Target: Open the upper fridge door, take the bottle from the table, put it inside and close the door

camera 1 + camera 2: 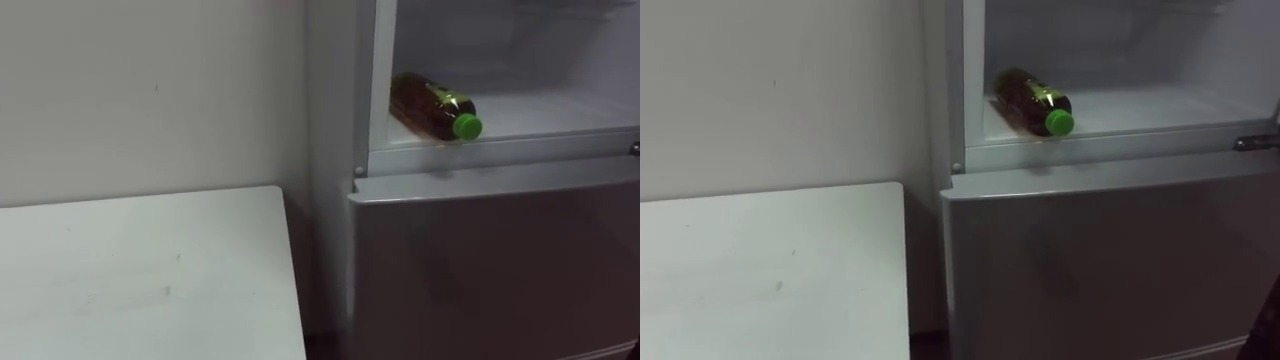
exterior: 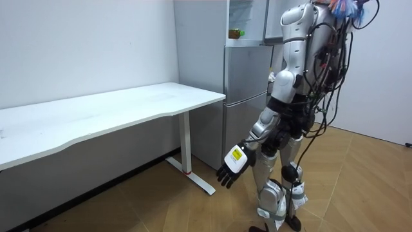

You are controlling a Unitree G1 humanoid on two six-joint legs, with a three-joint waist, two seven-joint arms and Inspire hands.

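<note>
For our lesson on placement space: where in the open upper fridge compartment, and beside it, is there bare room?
Free: the white fridge shelf right of the brown, green-capped plastic bottle lying at its front left; also the white tabletop left of the fridge. Crowded: that front-left corner.

The two eye views were taken from the head, directed downward and forward at close range onto the fridge [image 1: 480, 260] front and the table [image 1: 150, 280] corner beside it; the right eye view was offset slightly sideways; the room view was taken from well off, at the robot's left side, facing across the table toward the fridge; fridge, table and bottle [image 1: 432, 106] were shared by all views.
</note>
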